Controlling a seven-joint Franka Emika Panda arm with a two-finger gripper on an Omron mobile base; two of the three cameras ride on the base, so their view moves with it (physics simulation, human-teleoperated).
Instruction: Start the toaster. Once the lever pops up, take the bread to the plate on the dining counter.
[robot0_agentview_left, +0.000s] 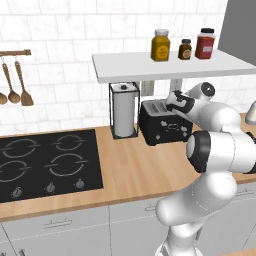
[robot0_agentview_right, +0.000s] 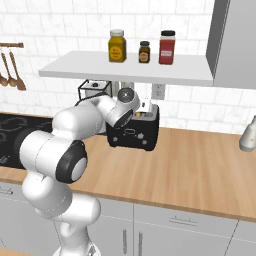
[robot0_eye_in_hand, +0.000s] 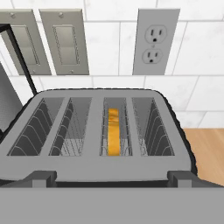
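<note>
On my wood bench (robot0_agentview_left: 135, 165) a black stovetop (robot0_agentview_left: 47, 162) lies left of the white paper-towel roll (robot0_agentview_left: 124, 115). Overhead, a white shelf (robot0_agentview_left: 165, 66) carries three jars (robot0_agentview_left: 184, 46). Wooden spoons (robot0_agentview_left: 15, 85) hang leftward; an outlet (robot0_eye_in_hand: 155, 41) sits in the tiles.

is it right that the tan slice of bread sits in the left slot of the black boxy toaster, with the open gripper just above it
Not quite. The hand view shows the tan slice of bread standing in the right slot of the black boxy toaster, not the left one, which holds nothing. The rest holds: the open gripper is just above it.
</note>
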